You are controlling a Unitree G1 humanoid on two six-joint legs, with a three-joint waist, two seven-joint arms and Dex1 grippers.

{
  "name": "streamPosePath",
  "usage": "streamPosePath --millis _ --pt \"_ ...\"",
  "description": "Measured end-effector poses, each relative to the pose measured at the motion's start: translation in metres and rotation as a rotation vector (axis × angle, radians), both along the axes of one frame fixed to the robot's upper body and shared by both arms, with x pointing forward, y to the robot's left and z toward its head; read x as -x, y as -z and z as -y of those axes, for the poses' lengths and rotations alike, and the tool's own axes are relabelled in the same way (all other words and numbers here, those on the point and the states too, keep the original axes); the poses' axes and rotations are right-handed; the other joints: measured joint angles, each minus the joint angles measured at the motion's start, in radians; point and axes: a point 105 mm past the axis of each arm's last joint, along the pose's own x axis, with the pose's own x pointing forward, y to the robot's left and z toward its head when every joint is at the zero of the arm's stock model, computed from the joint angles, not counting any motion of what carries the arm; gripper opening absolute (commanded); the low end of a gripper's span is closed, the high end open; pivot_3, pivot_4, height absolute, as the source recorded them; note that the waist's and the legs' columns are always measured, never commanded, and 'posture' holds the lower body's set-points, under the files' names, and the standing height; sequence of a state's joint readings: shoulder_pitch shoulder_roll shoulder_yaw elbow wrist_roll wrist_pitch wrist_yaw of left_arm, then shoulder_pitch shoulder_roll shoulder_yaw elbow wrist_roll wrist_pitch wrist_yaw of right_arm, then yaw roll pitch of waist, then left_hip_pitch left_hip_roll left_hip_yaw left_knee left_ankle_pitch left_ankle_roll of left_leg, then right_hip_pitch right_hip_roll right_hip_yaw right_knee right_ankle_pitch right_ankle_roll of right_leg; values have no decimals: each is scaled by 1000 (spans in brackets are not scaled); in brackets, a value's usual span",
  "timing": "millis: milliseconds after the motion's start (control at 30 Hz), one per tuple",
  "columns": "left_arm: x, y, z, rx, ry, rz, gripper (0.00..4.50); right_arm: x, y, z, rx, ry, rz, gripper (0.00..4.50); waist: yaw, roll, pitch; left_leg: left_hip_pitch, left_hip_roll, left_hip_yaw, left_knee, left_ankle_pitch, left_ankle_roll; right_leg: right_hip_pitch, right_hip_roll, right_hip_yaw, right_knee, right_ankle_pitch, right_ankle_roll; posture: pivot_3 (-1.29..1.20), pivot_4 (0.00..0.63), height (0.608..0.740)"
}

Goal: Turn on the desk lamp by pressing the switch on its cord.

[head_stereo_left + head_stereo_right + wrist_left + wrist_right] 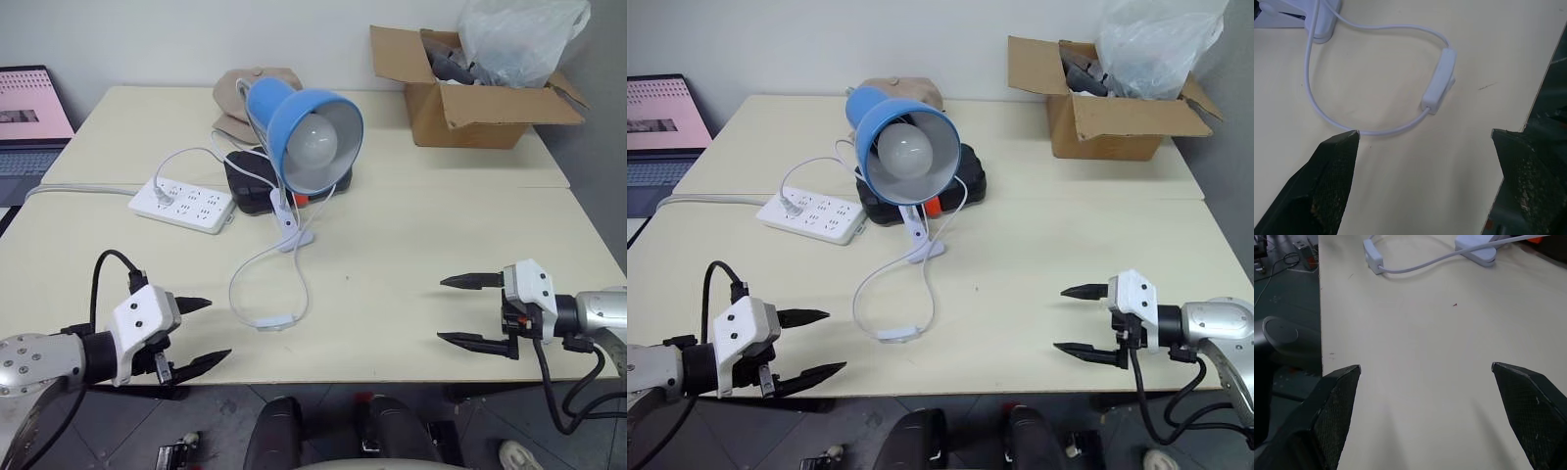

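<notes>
Both claws, left claw (201,333) & right claw (460,310), hang spread wide w/ nothing held. Slim white inline switch (272,320) lies on pale surface (411,255) nr front edge, closer to left claw, prob. its job to press.

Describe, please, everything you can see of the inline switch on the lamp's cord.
The switch is a small, slim white oblong, plastic by its look, set into the thin white cord, which enters at both ends. It lies flat on the cream table near the front edge, at the bottom of the cord's loop. Nothing else touches it; both grippers are clear of it.
</notes>
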State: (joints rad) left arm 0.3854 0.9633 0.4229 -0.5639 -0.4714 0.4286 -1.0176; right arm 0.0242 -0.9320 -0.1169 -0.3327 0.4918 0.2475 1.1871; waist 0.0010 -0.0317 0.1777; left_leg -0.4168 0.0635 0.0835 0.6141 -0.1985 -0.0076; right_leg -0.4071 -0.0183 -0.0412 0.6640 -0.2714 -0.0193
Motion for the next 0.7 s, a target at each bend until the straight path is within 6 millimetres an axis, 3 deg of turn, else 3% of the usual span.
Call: streamPosePath --millis 333,700 --pt "2 0 1 -13 20 11 4483 -4 -2 -5 -12 -17 10 4500 0 0 0 0 0 0 0 0 0 0 0 0 0 0 0 0 150 740" --pt "-15 -7 -6 44 74 107 4483 -13 -7 -14 -40 3 37 4500 0 0 0 1 0 0 0 0 0 1 0 1 1 1 1 0 150 740"
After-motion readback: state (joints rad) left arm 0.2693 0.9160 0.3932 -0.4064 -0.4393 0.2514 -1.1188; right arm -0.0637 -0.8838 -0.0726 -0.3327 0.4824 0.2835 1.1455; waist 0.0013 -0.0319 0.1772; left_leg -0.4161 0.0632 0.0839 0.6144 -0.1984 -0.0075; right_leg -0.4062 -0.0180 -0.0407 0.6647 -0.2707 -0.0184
